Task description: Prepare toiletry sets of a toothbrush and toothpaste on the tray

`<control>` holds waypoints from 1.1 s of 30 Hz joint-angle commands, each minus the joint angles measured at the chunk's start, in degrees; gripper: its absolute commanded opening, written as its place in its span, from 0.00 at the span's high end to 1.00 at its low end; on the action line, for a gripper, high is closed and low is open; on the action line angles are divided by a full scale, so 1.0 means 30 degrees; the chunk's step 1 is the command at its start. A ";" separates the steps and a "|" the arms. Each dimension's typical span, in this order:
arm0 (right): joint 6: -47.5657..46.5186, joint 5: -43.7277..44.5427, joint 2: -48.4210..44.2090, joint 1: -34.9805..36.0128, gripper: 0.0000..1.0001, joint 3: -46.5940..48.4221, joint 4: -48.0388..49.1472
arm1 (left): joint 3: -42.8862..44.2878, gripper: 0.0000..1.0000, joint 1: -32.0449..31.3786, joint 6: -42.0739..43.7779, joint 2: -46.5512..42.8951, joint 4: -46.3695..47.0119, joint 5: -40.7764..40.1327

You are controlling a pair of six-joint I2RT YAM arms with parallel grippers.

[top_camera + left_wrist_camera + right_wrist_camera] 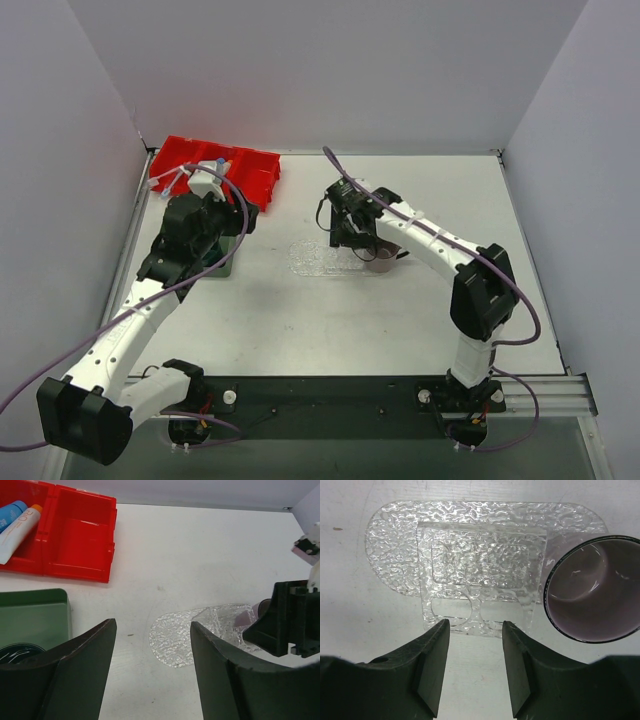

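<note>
The clear tray (395, 535) is seen near the middle of the desk, with a mug (592, 587) at its right end. The right gripper (475, 625) is held open and empty over the tray's near rim. The left gripper (152, 625) is spread wide, empty, by a green tray (30, 615). Two toothpaste tubes (17, 532) are kept in the red bin (80, 540) at the far left corner

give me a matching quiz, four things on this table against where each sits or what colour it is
Things:
1. toothpaste tubes
2. mug
3. clear tray
4. green tray

Places or colours:
a. mid-table, below the open right gripper
b. purplish, at the clear tray's end
c. in a compartment of the red bin
d. table's left side, close to the red bin

Pairs: 1-c; 2-b; 3-a; 4-d
</note>
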 commanded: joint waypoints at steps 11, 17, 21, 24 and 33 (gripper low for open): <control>-0.0729 -0.1103 -0.8163 -0.2114 0.59 -0.4722 0.1524 | -0.2400 0.23 0.6827 0.0007 -0.2981 -0.3986 -0.0828; -0.1258 -0.2042 -1.1064 -0.3405 0.61 -0.6980 0.2023 | -0.2256 0.36 0.8736 0.0300 -0.1549 -0.5046 -0.1622; -0.1346 -0.2623 -1.2587 -0.3932 0.62 -0.8064 0.2374 | -0.1758 0.42 0.9177 0.0475 0.0265 -0.5367 -0.1473; -0.1317 -0.2862 -1.3262 -0.4284 0.62 -0.8651 0.2608 | -0.1669 0.49 0.9177 0.0651 0.1029 -0.5311 -0.1358; -0.0936 -0.3859 -1.3704 -0.4490 0.63 -0.9384 0.3370 | -0.0704 0.55 0.9235 0.0623 0.3606 -0.4986 -0.0976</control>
